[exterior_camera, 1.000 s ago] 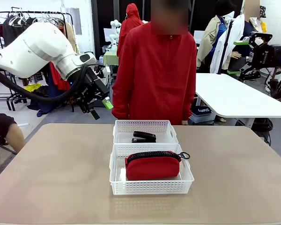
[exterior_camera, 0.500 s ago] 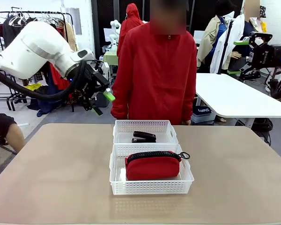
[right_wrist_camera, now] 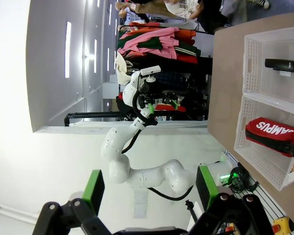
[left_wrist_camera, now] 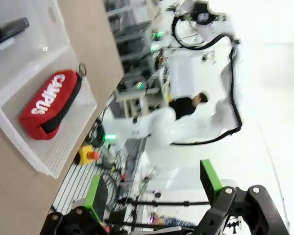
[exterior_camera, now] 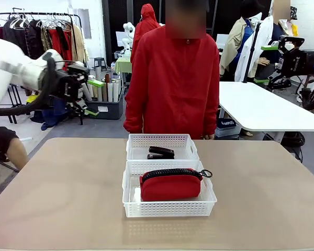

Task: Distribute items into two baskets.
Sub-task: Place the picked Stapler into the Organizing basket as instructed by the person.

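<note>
Two white baskets sit end to end at the table's middle. The near basket [exterior_camera: 167, 208] holds the red pouch [exterior_camera: 170, 185]; the far basket [exterior_camera: 159, 138] holds the black stapler [exterior_camera: 161, 152]. My left gripper [exterior_camera: 92, 97] hangs open in the air beyond the table's far left corner, well clear of both baskets. Up at the far right, my right gripper [exterior_camera: 265, 64] is open and empty too. The left wrist view looks past its open gripper [left_wrist_camera: 152, 186] at the pouch [left_wrist_camera: 49, 105] and stapler [left_wrist_camera: 10, 30]. The right wrist view, gripper [right_wrist_camera: 149, 183] open, shows the pouch [right_wrist_camera: 272, 134] and stapler [right_wrist_camera: 282, 63].
A person in a red jacket [exterior_camera: 172, 78] stands at the table's far edge, right behind the far basket, arms down. A second white table [exterior_camera: 256, 107] stands at the back right. The tan tabletop [exterior_camera: 57, 193] lies bare on both sides of the baskets.
My left arm has swung back to the left, carrying its open gripper away from the far basket. Baskets, pouch, stapler and the right arm have not moved.
</note>
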You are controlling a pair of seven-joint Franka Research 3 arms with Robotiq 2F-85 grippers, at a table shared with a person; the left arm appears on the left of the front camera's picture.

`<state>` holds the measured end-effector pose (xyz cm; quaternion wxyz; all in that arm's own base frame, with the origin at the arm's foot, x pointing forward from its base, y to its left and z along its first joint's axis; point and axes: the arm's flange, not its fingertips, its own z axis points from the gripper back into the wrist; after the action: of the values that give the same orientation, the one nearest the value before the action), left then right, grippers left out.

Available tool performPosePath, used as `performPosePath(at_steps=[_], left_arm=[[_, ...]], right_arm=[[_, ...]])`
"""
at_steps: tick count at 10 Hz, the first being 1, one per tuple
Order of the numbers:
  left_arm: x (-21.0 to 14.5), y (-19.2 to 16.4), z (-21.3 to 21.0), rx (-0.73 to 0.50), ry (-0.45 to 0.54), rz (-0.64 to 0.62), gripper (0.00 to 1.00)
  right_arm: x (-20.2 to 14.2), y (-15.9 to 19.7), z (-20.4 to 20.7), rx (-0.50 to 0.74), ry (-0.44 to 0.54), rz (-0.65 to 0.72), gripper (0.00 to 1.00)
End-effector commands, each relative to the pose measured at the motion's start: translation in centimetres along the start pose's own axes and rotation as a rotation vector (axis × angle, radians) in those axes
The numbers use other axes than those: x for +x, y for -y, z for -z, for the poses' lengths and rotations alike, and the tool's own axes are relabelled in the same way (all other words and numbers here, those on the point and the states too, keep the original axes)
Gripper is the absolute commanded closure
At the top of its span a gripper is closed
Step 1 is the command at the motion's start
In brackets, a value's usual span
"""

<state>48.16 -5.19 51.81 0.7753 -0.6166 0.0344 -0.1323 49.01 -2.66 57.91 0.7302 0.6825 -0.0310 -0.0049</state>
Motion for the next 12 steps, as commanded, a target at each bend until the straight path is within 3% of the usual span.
performPosePath(at_steps=[1,6,12], left_arm=[[-1.1,0.0,-0.6,-0.076,0.089,0.056,0.00],[-0.2,2.5,-2.6,-0.152,0.227,0.091,0.00],[-0.7,5.7,-3.1,-0.154,0.240,0.118,0.00]], right_arm=[[-0.2,-0.2,0.3,-0.003,0.010,-0.004,0.00],[-0.2,-0.2,0.3,-0.003,0.010,-0.004,0.00],[-0.2,-0.2,0.3,-0.003,0.010,-0.004,0.00]])
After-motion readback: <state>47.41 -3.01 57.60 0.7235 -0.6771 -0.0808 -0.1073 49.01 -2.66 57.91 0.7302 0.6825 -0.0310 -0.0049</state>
